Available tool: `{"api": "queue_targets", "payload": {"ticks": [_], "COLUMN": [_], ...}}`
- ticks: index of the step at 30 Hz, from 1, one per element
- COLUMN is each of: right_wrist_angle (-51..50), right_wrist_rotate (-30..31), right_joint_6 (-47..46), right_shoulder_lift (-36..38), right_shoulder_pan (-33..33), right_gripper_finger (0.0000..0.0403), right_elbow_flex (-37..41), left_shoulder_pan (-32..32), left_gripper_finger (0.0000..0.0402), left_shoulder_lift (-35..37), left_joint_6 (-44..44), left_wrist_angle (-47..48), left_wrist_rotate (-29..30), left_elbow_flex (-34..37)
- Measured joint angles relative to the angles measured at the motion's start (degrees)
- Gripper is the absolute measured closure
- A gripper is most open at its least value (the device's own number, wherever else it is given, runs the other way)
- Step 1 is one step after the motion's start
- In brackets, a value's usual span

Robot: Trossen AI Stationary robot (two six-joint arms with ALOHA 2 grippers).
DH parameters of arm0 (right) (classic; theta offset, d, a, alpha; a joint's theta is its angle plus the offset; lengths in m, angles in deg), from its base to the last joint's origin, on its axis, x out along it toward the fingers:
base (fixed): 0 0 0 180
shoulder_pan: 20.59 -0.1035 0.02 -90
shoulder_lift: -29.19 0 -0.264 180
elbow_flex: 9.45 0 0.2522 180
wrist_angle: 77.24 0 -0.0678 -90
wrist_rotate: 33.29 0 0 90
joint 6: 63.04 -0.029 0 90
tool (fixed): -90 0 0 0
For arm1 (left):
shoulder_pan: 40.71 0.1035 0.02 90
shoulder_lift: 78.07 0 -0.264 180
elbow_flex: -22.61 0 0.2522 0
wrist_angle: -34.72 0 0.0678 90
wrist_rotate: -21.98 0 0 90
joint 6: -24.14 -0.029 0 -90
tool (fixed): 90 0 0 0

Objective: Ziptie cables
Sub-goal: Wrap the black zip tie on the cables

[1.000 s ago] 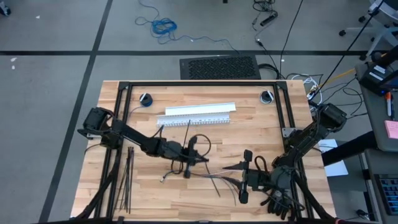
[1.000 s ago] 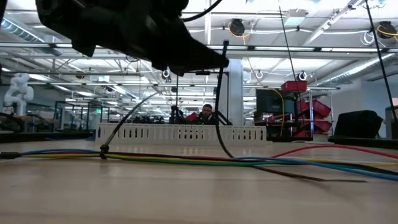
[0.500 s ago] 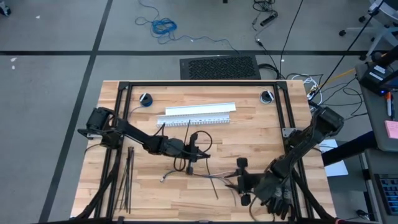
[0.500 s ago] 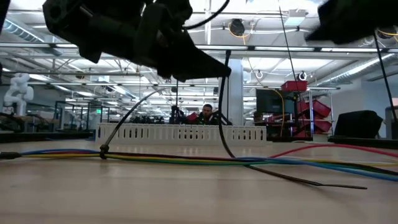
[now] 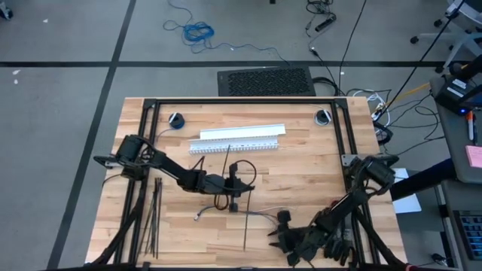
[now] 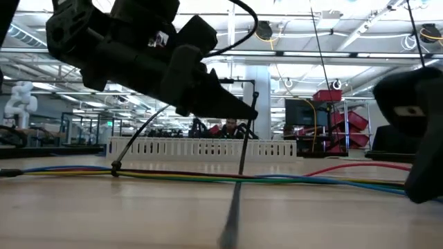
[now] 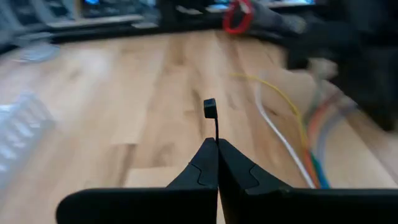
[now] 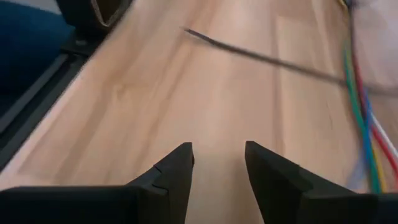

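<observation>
The cables lie flat along the table, seen as coloured wires in the low view. My left gripper hovers over them at mid-table, shut on a black ziptie. Another ziptie is wrapped round the cables, its tail sticking up. My right gripper stands open just above the wood near the front edge, holding nothing. A black strip and the cables lie ahead of it. My left gripper pinches the ziptie's strip just below its square head, between the tips of its two fingers. The fingers come from the table's left, nearly level. The head stands above the tips; the strip drops to the table, where its free end lies on the wood.
A white slotted channel lies across the far middle. Several spare black zipties lie together by the left frame rail. A black frame edges the table, with two round fittings at its far corners. A person shows in the room beyond.
My right gripper has dropped close to the wood, moving toward the near edge and tipping downward, still open. My left gripper has sunk a little, still shut on the ziptie. The ziptie's free end has swung from pointing right to pointing at the near edge.
</observation>
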Motion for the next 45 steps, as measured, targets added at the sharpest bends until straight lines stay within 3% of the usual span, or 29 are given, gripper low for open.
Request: {"api": "queue_targets", "payload": {"ticks": [6,10,17,24,31,40,45], "right_wrist_angle": [-1.8,-4.0,-4.7,-4.7,-4.5,-4.3,-4.2], "right_wrist_rotate": [2.0,3.1,4.8,0.9,-0.9,-11.5,-12.9], "right_joint_6": [14.7,19.5,21.0,19.8,20.5,22.1,23.9], "right_shoulder_lift": [-4.2,-4.4,-4.2,-4.2,-4.2,-4.1,-4.1], "right_shoulder_pan": [2.7,4.6,6.0,6.2,6.4,7.2,8.5], "right_gripper_finger": [0.0259,0.0259,0.0259,0.0259,0.0259,0.0259,0.0259], "right_elbow_flex": [-6.8,-8.5,-8.4,-8.3,-8.3,-8.4,-8.4], "left_shoulder_pan": [-0.3,-0.6,-2.8,-6.3,-8.0,-8.1,-8.1], "left_gripper_finger": [0.0402,0.0402,0.0402,0.0402,0.0402,0.0402,0.0402], "left_shoulder_lift": [2.0,2.4,2.6,2.6,2.6,2.6,2.6], "left_joint_6": [-2.8,-2.7,2.5,5.5,7.9,9.4,9.5], "left_wrist_angle": [0.2,0.9,5.9,6.0,7.0,6.9,6.9], "left_wrist_rotate": [7.9,13.4,20.8,26.7,30.0,31.7,31.8], "left_elbow_flex": [-0.4,-0.4,-0.4,-0.4,-0.4,-0.4,-0.4]}}
